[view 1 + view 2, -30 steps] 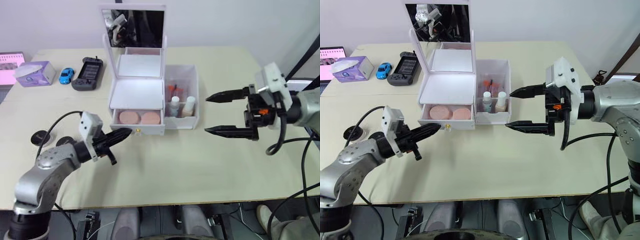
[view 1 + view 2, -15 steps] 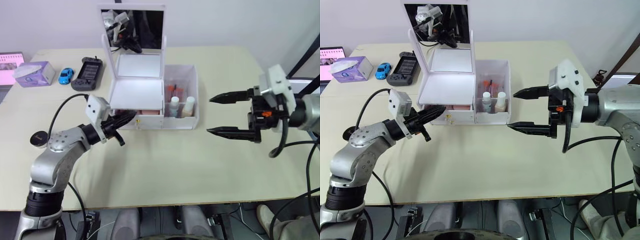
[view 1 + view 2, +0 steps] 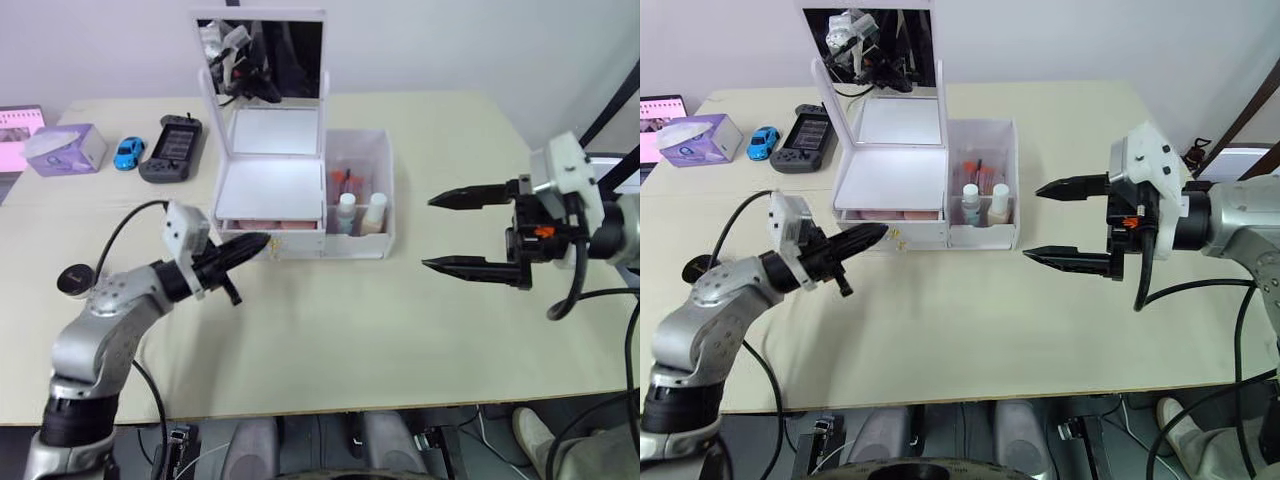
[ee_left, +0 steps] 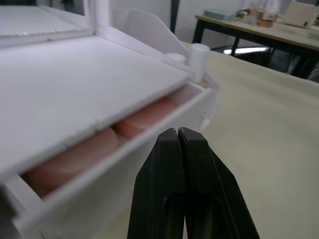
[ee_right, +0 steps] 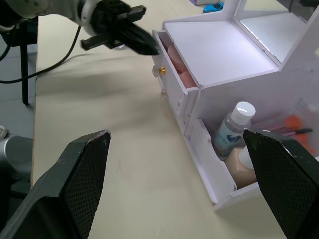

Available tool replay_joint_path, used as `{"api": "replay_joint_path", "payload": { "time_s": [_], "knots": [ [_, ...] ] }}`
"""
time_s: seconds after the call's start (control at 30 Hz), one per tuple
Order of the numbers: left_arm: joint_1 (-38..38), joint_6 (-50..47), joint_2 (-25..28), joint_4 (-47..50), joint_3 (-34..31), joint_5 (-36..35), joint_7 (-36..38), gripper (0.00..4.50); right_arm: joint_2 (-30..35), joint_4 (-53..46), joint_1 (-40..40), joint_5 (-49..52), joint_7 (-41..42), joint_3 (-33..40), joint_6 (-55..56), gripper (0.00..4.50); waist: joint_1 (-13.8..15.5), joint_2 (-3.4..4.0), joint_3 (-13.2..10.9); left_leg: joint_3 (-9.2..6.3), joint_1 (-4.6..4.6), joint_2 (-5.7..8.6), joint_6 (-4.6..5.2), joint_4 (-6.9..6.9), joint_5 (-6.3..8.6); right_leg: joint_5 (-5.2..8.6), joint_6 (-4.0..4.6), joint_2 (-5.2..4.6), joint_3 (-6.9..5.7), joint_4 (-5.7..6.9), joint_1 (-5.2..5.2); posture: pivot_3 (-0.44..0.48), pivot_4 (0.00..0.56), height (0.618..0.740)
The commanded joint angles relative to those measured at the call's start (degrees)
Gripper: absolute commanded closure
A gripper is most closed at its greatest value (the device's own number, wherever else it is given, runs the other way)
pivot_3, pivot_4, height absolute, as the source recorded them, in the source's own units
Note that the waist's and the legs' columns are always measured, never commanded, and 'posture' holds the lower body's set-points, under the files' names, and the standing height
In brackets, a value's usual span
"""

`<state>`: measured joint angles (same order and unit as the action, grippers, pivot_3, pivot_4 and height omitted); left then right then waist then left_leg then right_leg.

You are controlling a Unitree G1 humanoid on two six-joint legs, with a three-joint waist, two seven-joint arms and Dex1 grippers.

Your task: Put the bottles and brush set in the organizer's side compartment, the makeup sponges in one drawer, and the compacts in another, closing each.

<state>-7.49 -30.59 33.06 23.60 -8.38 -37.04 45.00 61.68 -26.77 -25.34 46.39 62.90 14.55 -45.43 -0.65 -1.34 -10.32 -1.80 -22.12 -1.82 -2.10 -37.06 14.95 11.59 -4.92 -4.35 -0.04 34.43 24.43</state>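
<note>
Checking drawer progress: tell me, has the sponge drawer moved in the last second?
Yes. The drawer has slid back into the organizer, now open only a crack, with the left gripper at its front.

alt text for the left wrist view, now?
The left gripper, its two black fingers shut together, points at the front of the organizer's top drawer, which is open a crack with the pink makeup sponges visible inside. A white bottle cap rises behind the organizer's far corner.

The beige tabletop (image 3: 330, 320) is carrying the white organizer (image 3: 300, 200) near 12 o'clock, with a purple tissue box (image 3: 66, 148), blue toy car (image 3: 129, 152) and dark handheld console (image 3: 172, 147) sitting toward 10 o'clock.
</note>
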Motion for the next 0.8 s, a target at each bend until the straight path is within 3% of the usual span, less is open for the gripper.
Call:
{"api": "replay_joint_path", "payload": {
  "time_s": [0.03,0.23,0.8],
  "knots": [
    [2.33,0.71,0.41,2.93,-0.21,-0.27,0.16,4.41,0.3,-0.71,-1.01,0.63,-0.05,1.04,1.12,0.0,0.1,0.0,0.0,0.01,0.0,0.0,0.0,-0.01,0.0,0.0,0.0,0.0,0.01,0.0,0.0,0.0,0.15,0.74],
    [-0.08,2.14,-2.0,-2.64,1.32,3.82,-3.51,4.41,0.55,-0.3,-2.12,0.63,0.26,0.29,1.17,0.0,0.2,-0.03,0.0,0.01,-0.04,0.01,-0.01,-0.2,-0.01,0.06,-0.1,-0.01,0.0,-0.07,-0.05,0.0,0.15,0.74],
    [-7.6,6.9,-5.01,-11.07,5.47,10.7,-4.11,4.41,0.93,-0.3,-5.21,0.99,-1.14,-0.83,-0.7,0.0,0.23,-0.02,0.0,-0.01,-0.08,0.02,-0.01,-0.11,-0.01,0.0,0.0,0.01,0.0,-0.06,-0.02,0.0,0.15,0.74]
  ]
}}
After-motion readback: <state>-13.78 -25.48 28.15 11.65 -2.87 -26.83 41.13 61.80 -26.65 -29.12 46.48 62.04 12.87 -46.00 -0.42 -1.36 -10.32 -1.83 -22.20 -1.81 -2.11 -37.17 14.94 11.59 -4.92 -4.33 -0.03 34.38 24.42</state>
